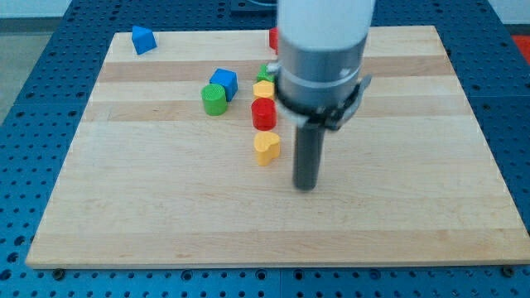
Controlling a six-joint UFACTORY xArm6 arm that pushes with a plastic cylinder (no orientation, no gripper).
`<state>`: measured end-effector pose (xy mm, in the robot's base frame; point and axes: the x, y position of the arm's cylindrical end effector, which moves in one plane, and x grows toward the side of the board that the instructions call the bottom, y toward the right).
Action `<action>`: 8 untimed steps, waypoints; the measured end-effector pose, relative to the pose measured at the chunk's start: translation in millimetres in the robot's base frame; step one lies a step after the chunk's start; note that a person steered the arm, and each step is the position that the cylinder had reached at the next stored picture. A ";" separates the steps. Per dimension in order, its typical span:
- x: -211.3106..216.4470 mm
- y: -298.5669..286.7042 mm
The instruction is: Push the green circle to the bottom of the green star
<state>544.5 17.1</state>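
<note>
One green circle (214, 99) sits well left of my tip (306, 187) (board's middle).

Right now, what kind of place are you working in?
Probably a robotics lab bench: a wooden board lies on a blue perforated table, with small coloured blocks like the green circle near my tip.

Bright, even overhead light; the wooden counter (166, 215) shows a mild sheen and only faint shadows. The near arm housing (325, 50) looks soft, slightly blurred.
</note>
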 end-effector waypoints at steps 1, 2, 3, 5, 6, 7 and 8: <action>37.6 -82.7; 3.6 -156.4; -54.2 -198.4; -68.8 -200.0; -104.1 -198.5; -139.4 -180.9; -158.0 -154.6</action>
<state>386.4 -137.5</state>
